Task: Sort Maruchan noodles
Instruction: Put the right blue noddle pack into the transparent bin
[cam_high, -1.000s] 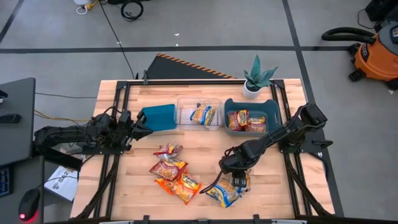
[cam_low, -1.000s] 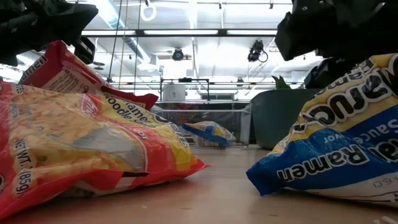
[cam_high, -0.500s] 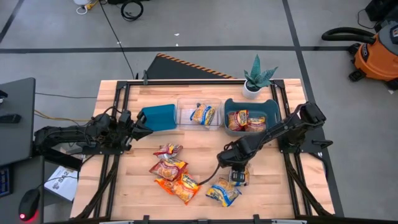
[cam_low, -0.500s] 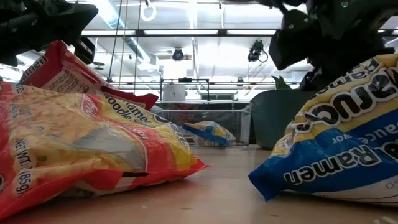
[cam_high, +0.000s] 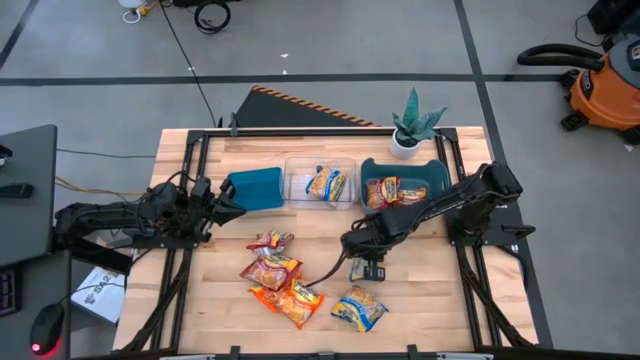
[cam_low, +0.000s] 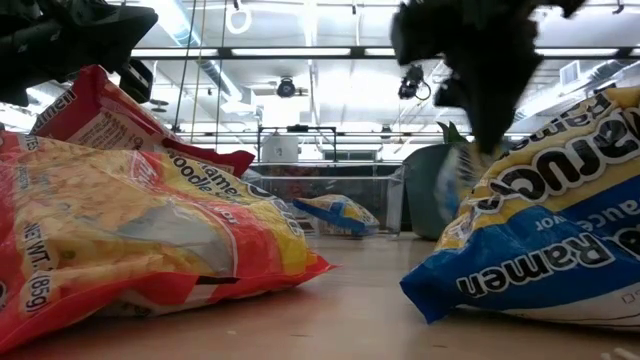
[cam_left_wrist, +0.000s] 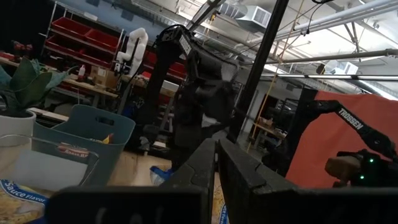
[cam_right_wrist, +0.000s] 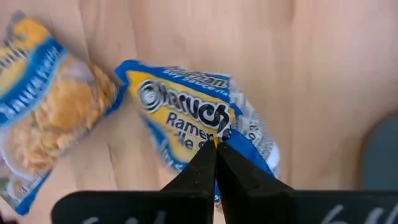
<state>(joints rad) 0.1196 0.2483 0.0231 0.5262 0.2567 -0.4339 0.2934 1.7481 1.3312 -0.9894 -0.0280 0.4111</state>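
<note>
Several Maruchan noodle packets are in view. My right gripper (cam_high: 364, 262) points down over the table's middle right and is shut on a blue-and-yellow packet (cam_right_wrist: 186, 112). A second blue-and-yellow packet (cam_high: 360, 308) lies flat nearer the front edge. Orange-red and red-pink packets (cam_high: 272, 268) lie in a loose group at the middle left. A clear bin (cam_high: 320, 182) holds a blue packet, and a teal bin (cam_high: 402, 192) holds red ones. My left gripper (cam_high: 228, 203) waits shut at the left, beside another teal bin (cam_high: 255, 188). My right gripper pinches the blue-and-yellow packet between its two fingers at a crinkled part of the printed face (cam_right_wrist: 205, 134), toward one long edge. The fingers come from above, pointing down. The packet hangs tilted below them, lifted off the wood.
A potted plant (cam_high: 412, 125) stands at the far edge behind the teal bin. The three bins stand in a row along the far side. Bare wood shows between the bins and the packets and at the front left.
My right gripper has shut on the blue-and-yellow packet, then risen and gone toward the far edge and a little left. That packet has come up off the table and away from the other blue packet, which stays where it was.
</note>
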